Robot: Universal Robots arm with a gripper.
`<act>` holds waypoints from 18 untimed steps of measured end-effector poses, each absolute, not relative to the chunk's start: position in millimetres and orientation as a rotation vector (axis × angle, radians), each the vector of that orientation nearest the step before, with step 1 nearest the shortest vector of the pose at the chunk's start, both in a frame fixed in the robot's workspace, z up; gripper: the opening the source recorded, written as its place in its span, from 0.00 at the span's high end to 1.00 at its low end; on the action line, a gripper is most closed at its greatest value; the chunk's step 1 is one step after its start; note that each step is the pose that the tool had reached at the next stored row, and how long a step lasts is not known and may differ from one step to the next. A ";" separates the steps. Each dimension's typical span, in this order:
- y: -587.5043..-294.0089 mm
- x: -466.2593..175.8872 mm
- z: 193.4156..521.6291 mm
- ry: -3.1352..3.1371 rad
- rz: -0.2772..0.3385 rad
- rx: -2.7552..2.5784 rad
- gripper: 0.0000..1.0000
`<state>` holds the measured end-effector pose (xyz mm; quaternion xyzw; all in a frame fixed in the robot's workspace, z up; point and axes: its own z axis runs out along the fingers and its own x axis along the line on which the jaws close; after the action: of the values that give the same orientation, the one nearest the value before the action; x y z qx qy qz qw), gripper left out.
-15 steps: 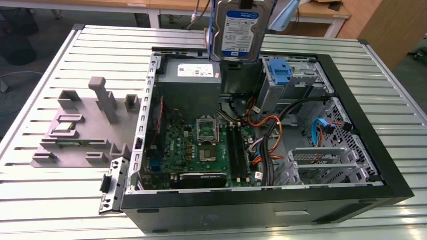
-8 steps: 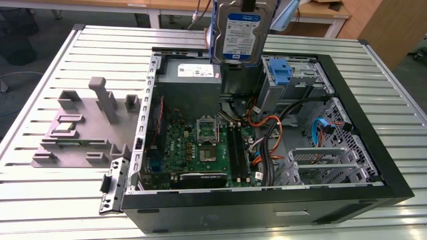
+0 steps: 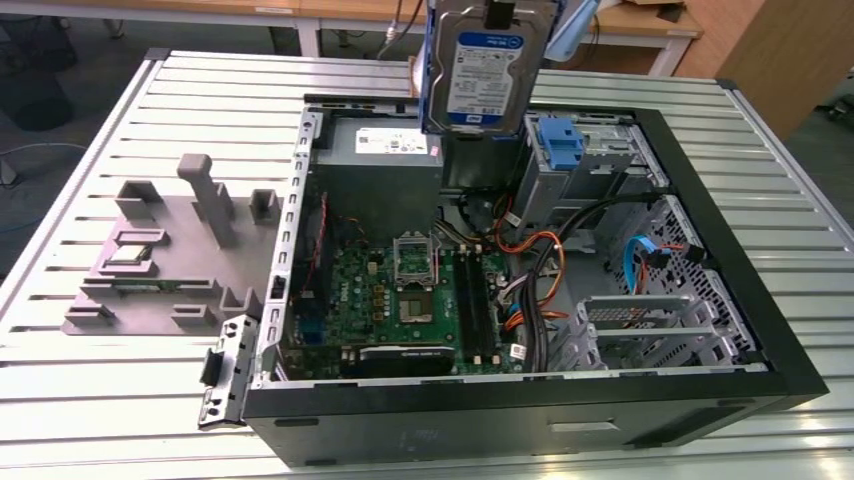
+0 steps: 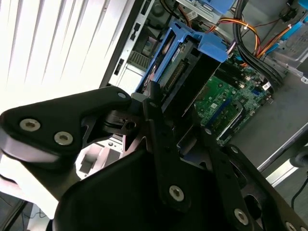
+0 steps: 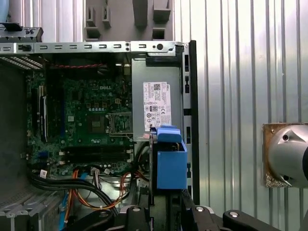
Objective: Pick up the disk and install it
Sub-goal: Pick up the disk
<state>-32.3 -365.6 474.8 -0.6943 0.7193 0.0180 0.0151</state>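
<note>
Disk (image 3: pixel 478 70) in gripper (image 4: pixel 179 138) above case (image 3: pixel 747 372)

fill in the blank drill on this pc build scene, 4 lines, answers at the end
1. The disk hangs ____ the open computer case, not yet in it.
2. The carrier frame around the disk is ____ plastic.
3. The grey fixture lies on the table at the exterior view's ____ of the case.
4. The tool is ____ on the disk.

Missing words: above; blue; left; shut
</note>
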 end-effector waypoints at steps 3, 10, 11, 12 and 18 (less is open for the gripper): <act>-370.0 -32.2 474.7 2.238 0.056 -2.160 0.65; -382.2 -32.1 474.6 2.238 0.056 -2.160 0.65; -384.1 -32.1 474.6 2.238 0.056 -2.161 0.65; -386.1 -32.1 474.5 2.238 0.056 -2.161 0.65; -398.0 -32.0 474.4 2.238 0.056 -2.160 0.65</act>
<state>-32.0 -398.0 474.4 -0.6943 0.7193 0.0180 0.0151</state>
